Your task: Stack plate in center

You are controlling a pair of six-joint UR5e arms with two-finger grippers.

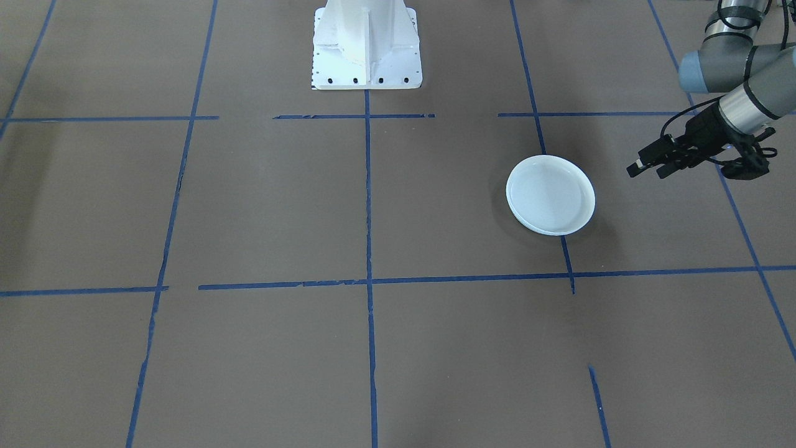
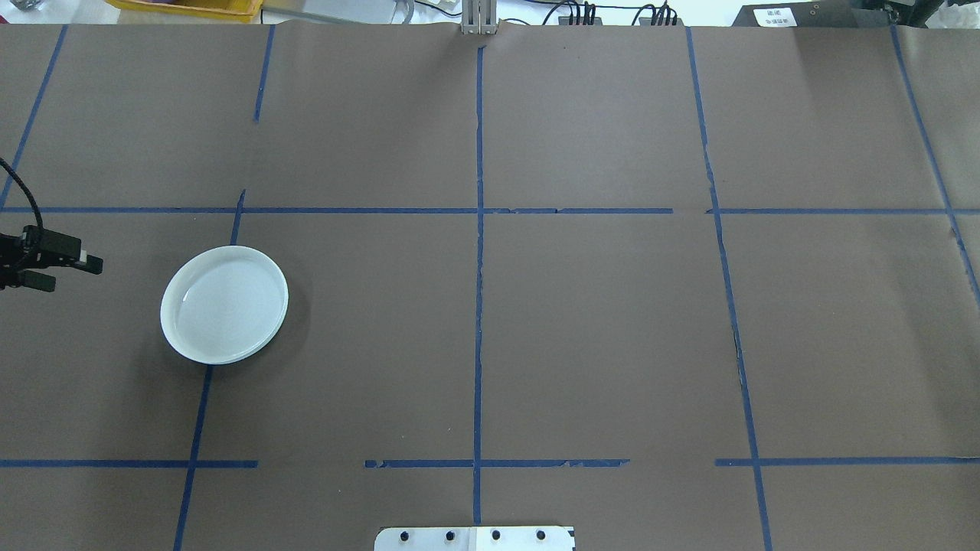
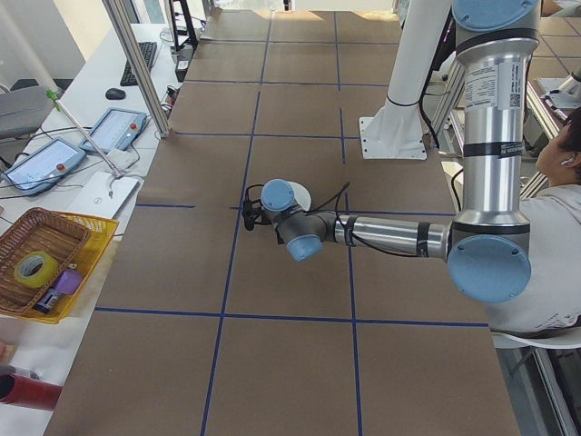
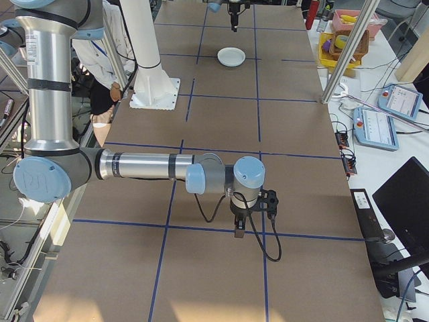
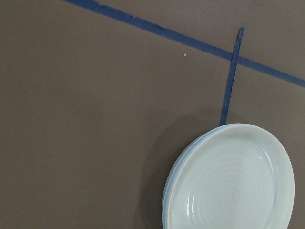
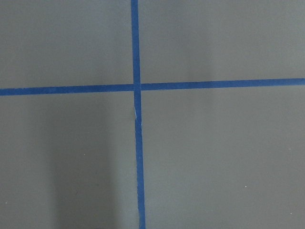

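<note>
A stack of plates (image 1: 550, 195) (image 2: 224, 304) lies on the brown table on the robot's left side. In the left wrist view the top plate (image 5: 233, 186) is whitish with concentric rings. The pale-blue rim of the center plate (image 5: 167, 188) peeks out beneath it. My left gripper (image 1: 647, 170) (image 2: 75, 275) hovers beside the stack, clear of its rim, open and empty. My right gripper (image 4: 239, 229) shows only in the exterior right view, pointing down over a tape line far from the plates; I cannot tell its state.
The white robot pedestal (image 1: 367, 46) stands at the table's middle edge. Blue tape lines (image 2: 478, 306) grid the brown surface. A yellow tray with a basket (image 3: 50, 263) and teach pendants (image 4: 375, 124) lie off the far side. A person (image 3: 558, 227) sits behind the robot.
</note>
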